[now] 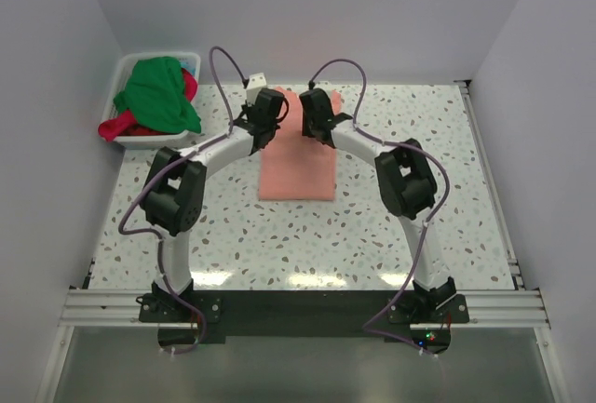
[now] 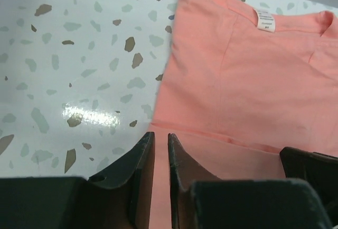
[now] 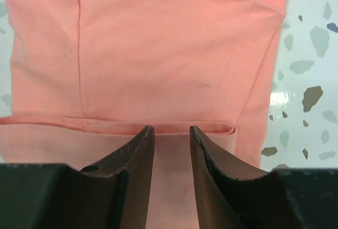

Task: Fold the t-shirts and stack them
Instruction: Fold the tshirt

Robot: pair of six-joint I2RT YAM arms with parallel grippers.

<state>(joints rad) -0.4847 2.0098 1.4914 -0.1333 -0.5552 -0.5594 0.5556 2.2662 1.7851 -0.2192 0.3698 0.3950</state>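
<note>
Fingers of left gripper [image 2: 160, 138] nearly touching, pinch unclear, right gripper [image 3: 171, 129] parted over folded salmon-pink cloth t-shirt [image 1: 298, 175], speckled white terrazzo table [image 1: 484, 189], pale plain walls [image 1: 56, 96]

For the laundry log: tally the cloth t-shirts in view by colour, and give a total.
Salmon-pink cloth t-shirt, spread on the table: 1
Bright green cloth t-shirt, in the white plastic tub: 1
Red-magenta cloth t-shirt, in the same tub: 1
Total: 3
</note>
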